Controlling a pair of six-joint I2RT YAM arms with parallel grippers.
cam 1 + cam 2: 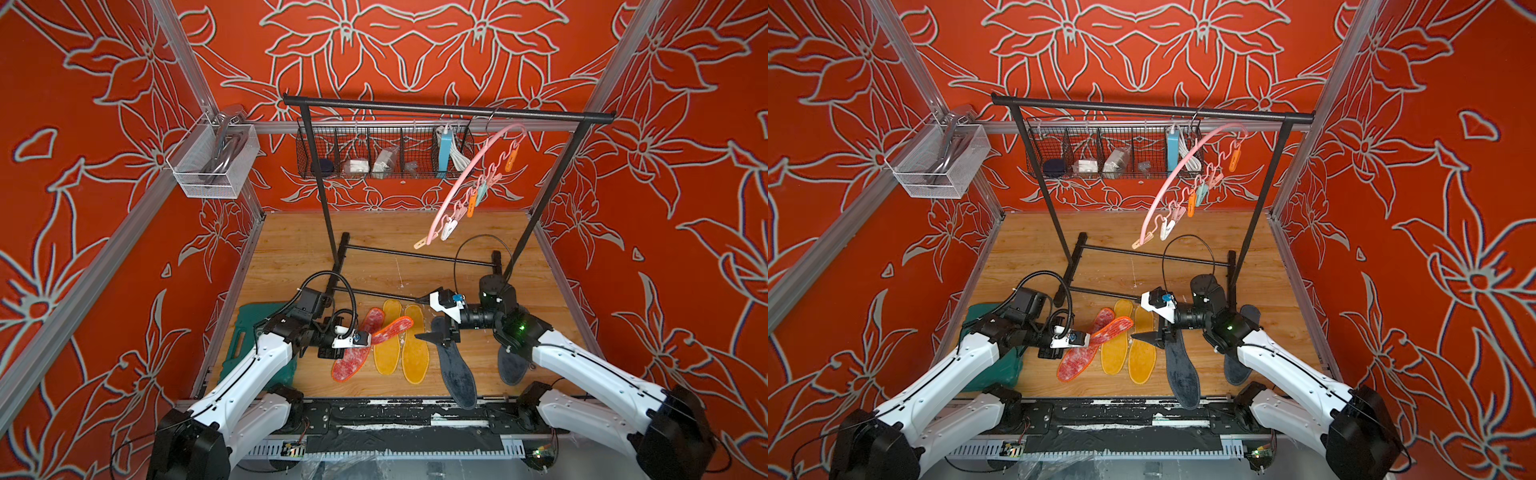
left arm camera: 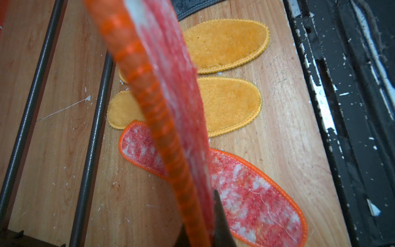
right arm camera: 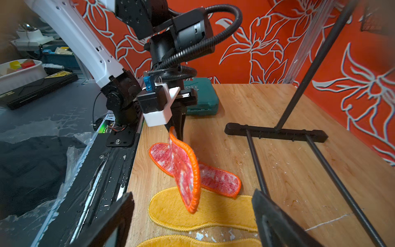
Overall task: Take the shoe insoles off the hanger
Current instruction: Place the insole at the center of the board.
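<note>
My left gripper [image 1: 368, 338] is shut on the heel end of a red-pink insole [image 1: 395, 326], which hangs just above the table over the other red-pink insole [image 1: 351, 361]. In the left wrist view the held insole [image 2: 162, 85] runs edge-on out of the gripper [image 2: 201, 213]. Two yellow insoles [image 1: 388, 336] [image 1: 415, 345] and two dark grey ones [image 1: 455, 370] [image 1: 513, 365] lie flat on the wood. My right gripper [image 1: 419, 318] is open and empty, facing the held insole [image 3: 186, 177]. The pink hanger [image 1: 456, 185] hangs tilted on the black rack [image 1: 449, 109], its clothespins empty.
The rack's black foot bars [image 1: 415, 253] cross the table behind the insoles. A green case [image 1: 245, 332] lies at the left edge under my left arm. A black wire basket [image 1: 382, 153] hangs on the back frame and a white mesh basket [image 1: 214, 156] on the left side frame.
</note>
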